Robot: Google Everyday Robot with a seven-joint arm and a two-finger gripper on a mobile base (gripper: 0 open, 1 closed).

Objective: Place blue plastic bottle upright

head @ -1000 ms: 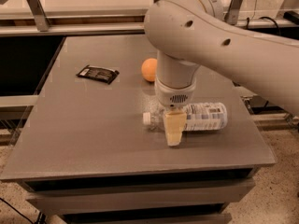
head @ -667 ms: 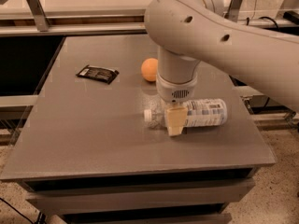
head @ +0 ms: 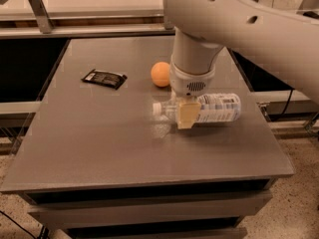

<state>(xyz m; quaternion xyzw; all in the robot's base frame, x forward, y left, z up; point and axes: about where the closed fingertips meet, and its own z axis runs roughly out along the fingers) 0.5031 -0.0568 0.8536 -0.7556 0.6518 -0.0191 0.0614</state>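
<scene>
The blue plastic bottle (head: pixel 217 108) is clear with a pale label and a white cap (head: pixel 157 108). It lies on its side, cap pointing left, at the right middle of the grey table (head: pixel 99 148). My gripper (head: pixel 185 116) comes down from above and is shut on the bottle near its neck. One tan finger (head: pixel 187 114) shows in front of the bottle; the other is hidden behind it. The bottle seems to hang just above the tabletop, still horizontal.
An orange ball (head: pixel 160 74) sits just behind and to the left of the bottle. A black snack packet (head: pixel 103 78) lies at the left rear. The table's right edge is close to the bottle's base. A metal rail (head: pixel 84 30) runs behind the table.
The gripper and the bottle have risen a little and shifted slightly away from the front edge. The bottle stays horizontal in the grip. The ball and the packet have not moved.
</scene>
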